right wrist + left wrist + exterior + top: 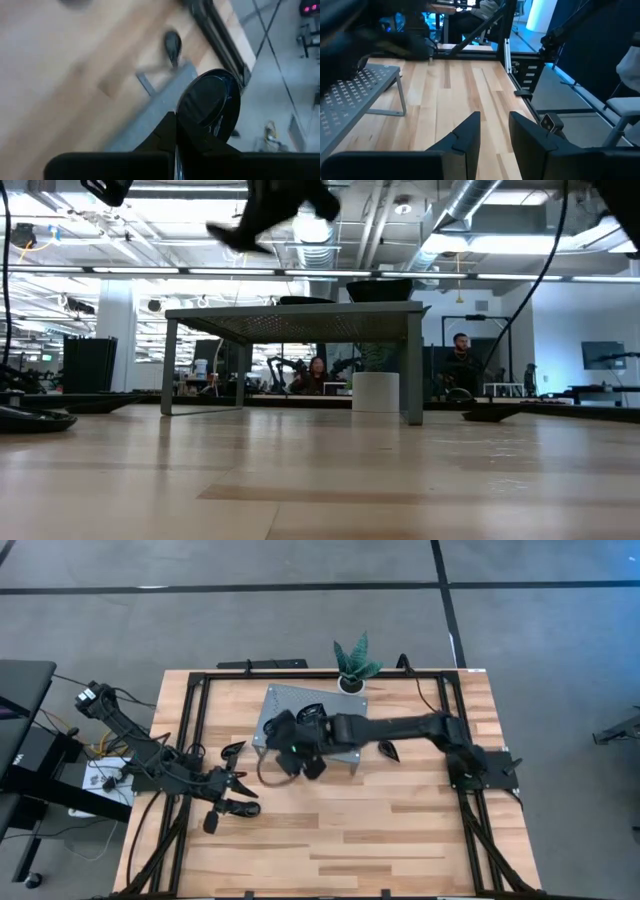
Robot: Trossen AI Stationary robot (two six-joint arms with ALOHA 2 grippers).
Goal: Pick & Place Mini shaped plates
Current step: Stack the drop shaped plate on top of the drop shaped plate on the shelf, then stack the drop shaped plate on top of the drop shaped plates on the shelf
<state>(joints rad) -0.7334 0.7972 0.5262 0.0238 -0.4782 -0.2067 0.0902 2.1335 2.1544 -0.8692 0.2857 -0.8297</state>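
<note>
Mini shaped plate, glossy black, pinched edgewise by the right gripper above the perforated stand's left end; judged light, rigid, slippery, chippable, best gripped at the rim; left gripper is held spread, empty, near-left.

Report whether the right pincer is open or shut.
Shut: the right pincer clamps a glossy black mini plate by its rim, above the grey stand.
</note>
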